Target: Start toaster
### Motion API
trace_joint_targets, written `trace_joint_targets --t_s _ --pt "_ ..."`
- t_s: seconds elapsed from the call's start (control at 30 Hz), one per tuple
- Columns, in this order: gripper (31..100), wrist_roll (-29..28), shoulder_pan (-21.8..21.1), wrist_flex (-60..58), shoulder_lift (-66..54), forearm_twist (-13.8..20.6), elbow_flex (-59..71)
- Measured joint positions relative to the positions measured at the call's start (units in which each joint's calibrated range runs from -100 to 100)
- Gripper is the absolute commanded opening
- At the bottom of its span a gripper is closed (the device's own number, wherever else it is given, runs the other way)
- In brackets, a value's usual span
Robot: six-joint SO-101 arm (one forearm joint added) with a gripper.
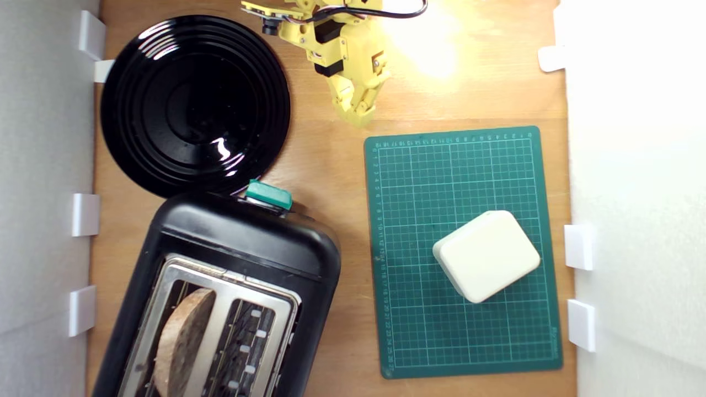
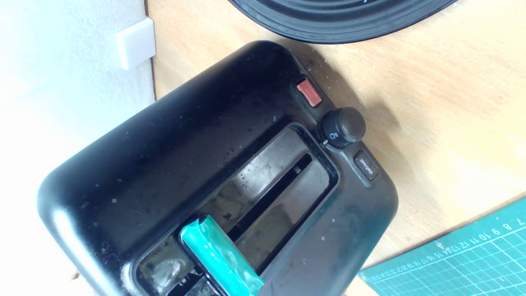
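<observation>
The yellow arm comes in from the 12 o'clock edge of the exterior view, its gripper (image 1: 359, 113) hanging over bare wooden table (image 1: 331, 154) with the tip pointing toward 6 o'clock and tilted slightly toward the exterior view's right. Its fingers (image 1: 353, 107) look drawn close together with nothing between them, though from this angle the gap itself is hard to read. The gripper touches nothing; it sits well apart from the toaster (image 1: 242, 242), which fills the 7 o'clock corner of the exterior view, turned at a slant so that its end wall faces 1 o'clock. The teal lever (image 1: 268, 195) sticks out of that end wall, just beside the rim of the round black plate (image 1: 193, 105) lying at 10 o'clock. From above, the exterior view shows the silver top plate (image 1: 220, 275) and a slice of brown bread (image 1: 182, 342) standing in the slot nearer the exterior view's left; the other slot shows only wire guides. At 4 o'clock lies a green cutting mat (image 1: 419, 342) with a cream rounded box (image 1: 488, 255) resting on it. The wrist view shows none of the slots or bread, nor the gripper itself; instead it looks at the toaster's end wall (image 2: 172, 164), showing the lever (image 2: 220, 257) at one end of its long recessed track (image 2: 271, 193), a small red button (image 2: 309, 92), a black dial (image 2: 343, 127) and a small labelled button (image 2: 365, 164) in a row beside the track, plus an edge of the plate (image 2: 337, 20) and a corner of the mat (image 2: 460, 259).
</observation>
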Motion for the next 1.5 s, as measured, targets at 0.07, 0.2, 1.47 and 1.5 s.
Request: trace_joint_targets --t_s 0.07,0.2,1.47,1.5 --pt "31.5 0.0 0.0 0.0 0.0 0.0 0.0" --pt "31.5 0.0 0.0 0.0 0.0 0.0 0.0" --pt "31.5 0.0 0.0 0.0 0.0 0.0 0.0" --pt "31.5 0.0 0.0 0.0 0.0 0.0 0.0"
